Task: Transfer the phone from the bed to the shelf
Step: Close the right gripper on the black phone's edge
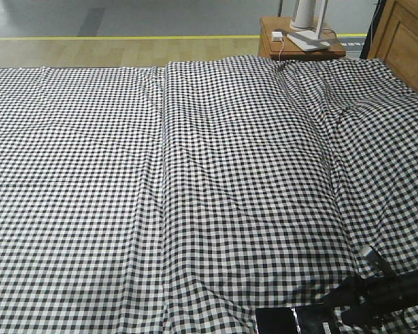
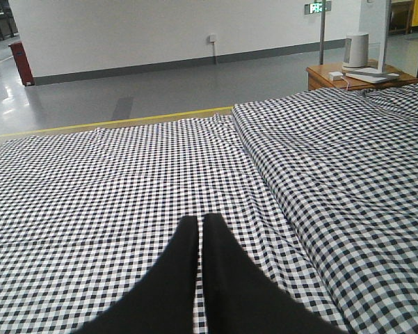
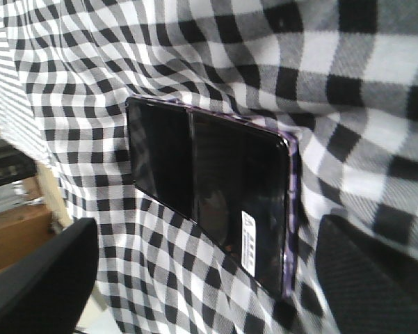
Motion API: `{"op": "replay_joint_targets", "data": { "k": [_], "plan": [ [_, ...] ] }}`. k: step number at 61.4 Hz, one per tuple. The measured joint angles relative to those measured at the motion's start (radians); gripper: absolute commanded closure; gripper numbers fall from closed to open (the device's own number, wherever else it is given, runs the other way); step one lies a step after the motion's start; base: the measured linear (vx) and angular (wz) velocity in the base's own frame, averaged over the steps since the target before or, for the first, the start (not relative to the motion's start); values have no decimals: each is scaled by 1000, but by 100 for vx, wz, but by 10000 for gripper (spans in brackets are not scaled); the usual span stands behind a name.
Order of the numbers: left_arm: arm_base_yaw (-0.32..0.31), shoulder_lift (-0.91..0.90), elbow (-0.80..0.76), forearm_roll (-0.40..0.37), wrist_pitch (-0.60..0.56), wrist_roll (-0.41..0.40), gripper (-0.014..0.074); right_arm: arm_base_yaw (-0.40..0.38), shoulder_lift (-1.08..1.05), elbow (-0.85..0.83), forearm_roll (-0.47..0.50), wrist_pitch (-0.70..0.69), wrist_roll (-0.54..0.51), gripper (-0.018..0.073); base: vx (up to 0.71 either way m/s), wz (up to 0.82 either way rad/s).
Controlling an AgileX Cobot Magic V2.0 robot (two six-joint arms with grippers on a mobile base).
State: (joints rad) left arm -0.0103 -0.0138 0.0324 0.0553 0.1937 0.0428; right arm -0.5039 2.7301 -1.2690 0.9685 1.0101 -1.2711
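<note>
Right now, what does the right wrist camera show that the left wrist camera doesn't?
Only the right wrist view: the phone lying flat on the bed, its white barcode sticker visible, with the right tool open and a finger on either side of it. Only the left wrist view: the left tool shut on nothing, plus the grey floor, the yellow floor line, the white wall and the nightstand at upper right. Both: the bed's black-and-white checked cloth.
</note>
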Motion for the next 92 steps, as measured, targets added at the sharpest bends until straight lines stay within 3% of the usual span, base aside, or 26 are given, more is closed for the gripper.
{"op": "replay_joint_targets", "data": {
  "k": [31, 51, 63, 74, 92],
  "plan": [
    [0, 0, 0, 0, 0, 0, 596, 7, 93, -37, 42, 38, -14, -33, 0, 0],
    [0, 0, 0, 0, 0, 0, 596, 158, 103, -37, 58, 19, -27, -33, 0, 0],
    [0, 0, 0, 0, 0, 0, 596, 189, 103, -37, 62, -8, -27, -12, 0, 0],
    [0, 0, 0, 0, 0, 0, 596, 183, 103, -37, 68, -10, -31, 111, 0, 0],
    [0, 0, 0, 0, 0, 0, 596, 169, 103, -37, 78, -11, -50, 552, 0, 0]
  ]
}}
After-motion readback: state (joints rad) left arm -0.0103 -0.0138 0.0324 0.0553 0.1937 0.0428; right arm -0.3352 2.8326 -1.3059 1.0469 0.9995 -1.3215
